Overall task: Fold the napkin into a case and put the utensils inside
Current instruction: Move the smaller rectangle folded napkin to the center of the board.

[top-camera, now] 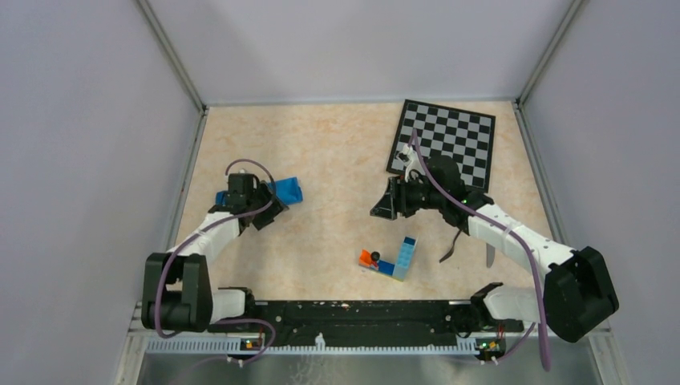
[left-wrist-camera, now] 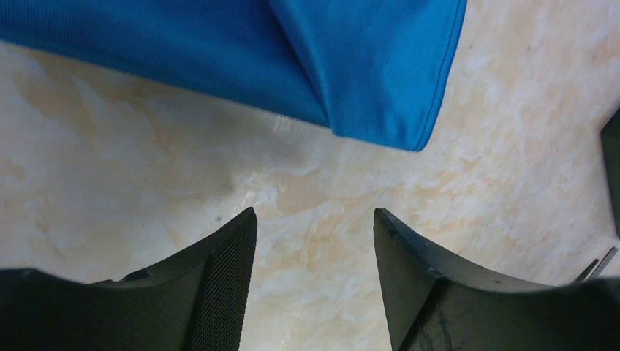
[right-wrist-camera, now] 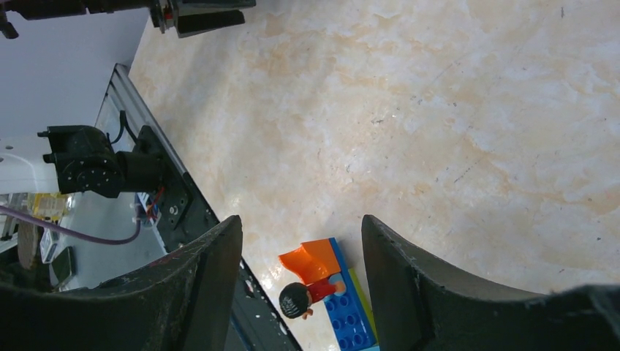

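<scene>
Black is the colour of the long bar (top-camera: pixel 345 311) at the near edge of the table (top-camera: pixel 337 160), where both arms are fixed. A bit past it, near the middle, lie some toy bricks (top-camera: pixel 398 261), blue and orange, with a little toy man (right-wrist-camera: pixel 296 298) who has a black head. To the right of them the fork (top-camera: pixel 450 246), thin and dark, lies on the table just beside the right arm. The knife (top-camera: pixel 489 256), thin and grey, peeks out from under that arm. Both are too small to see well. Farther on, the right pincer (right-wrist-camera: pixel 301 219) hangs over the table with its two fingers wide apart and nothing between them, and the bricks show below the gap. On the left side, the left pincer (left-wrist-camera: pixel 314 216) is low over bare table, its fingers apart too and holding nothing. Just past its tips lies the napkin (left-wrist-camera: pixel 365 66), bright blue and folded over on itself, flat on the table, well apart from the fork and knife. At the far right corner lies a black and white chessboard (top-camera: pixel 445 144), and grey walls (top-camera: pixel 345 48) stand behind.
</scene>
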You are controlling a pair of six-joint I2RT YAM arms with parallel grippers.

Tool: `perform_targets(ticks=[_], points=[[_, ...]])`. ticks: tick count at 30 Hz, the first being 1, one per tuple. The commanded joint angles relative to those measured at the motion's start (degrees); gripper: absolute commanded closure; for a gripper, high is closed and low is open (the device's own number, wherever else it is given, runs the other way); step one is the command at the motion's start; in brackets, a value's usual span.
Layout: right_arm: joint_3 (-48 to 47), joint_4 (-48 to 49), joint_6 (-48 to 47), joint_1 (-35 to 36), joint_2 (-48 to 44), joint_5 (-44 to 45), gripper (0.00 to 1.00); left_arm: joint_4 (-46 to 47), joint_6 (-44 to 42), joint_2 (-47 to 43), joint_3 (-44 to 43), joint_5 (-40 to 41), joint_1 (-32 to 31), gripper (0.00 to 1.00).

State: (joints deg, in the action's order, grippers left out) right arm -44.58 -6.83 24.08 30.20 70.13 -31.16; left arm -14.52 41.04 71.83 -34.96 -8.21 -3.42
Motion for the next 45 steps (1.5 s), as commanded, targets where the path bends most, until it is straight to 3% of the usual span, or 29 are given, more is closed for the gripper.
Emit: perform_targets(ticks=[1, 7, 12, 17, 21, 26, 33, 40, 45], points=[[-0.43, 1.70, -0.51, -0.42, -1.87, 0.06, 0.40, 12.56, 3.93, 3.75, 0.39, 1.56, 0.17, 0.33], [-0.84, 1.94, -0.64, -0.41, -1.10, 0.43, 0.40, 20.15, 3.02, 15.04, -5.04, 2.33, 1.06, 0.36], [-1.36, 1.54, -0.88, -0.54, -0.53, 0.92, 0.39, 17.70, -0.38, 25.98, -17.11, 2.12, 2.97, 0.37], [-1.14, 1.78, -0.93, -0.82, -0.24, 0.69, 0.39, 12.03, -4.55, 26.17, -22.81, 1.98, 3.02, 0.36], [-1.05, 2.21, -0.66, -1.11, -0.08, -0.15, 0.40, 8.57, -5.69, 17.27, -18.98, -0.97, 3.07, 0.32], [-0.97, 3.27, -0.12, -1.11, 0.28, -1.77, 0.40, 16.41, -3.02, 7.11, -11.69, -10.33, 10.47, 0.30], [-1.05, 2.51, -0.30, -1.11, -0.82, -1.81, 0.39, 21.90, 0.87, 13.67, -12.13, -27.03, 24.54, 0.26], [-0.96, 2.60, -0.36, -1.12, -1.40, -2.05, 0.39, 24.44, 0.62, 17.73, -4.32, -25.62, 29.44, 0.25], [-1.02, 2.81, -0.15, -1.10, -1.31, -2.35, 0.39, 22.67, -1.34, 23.76, -4.42, -21.83, 30.95, 0.23]])
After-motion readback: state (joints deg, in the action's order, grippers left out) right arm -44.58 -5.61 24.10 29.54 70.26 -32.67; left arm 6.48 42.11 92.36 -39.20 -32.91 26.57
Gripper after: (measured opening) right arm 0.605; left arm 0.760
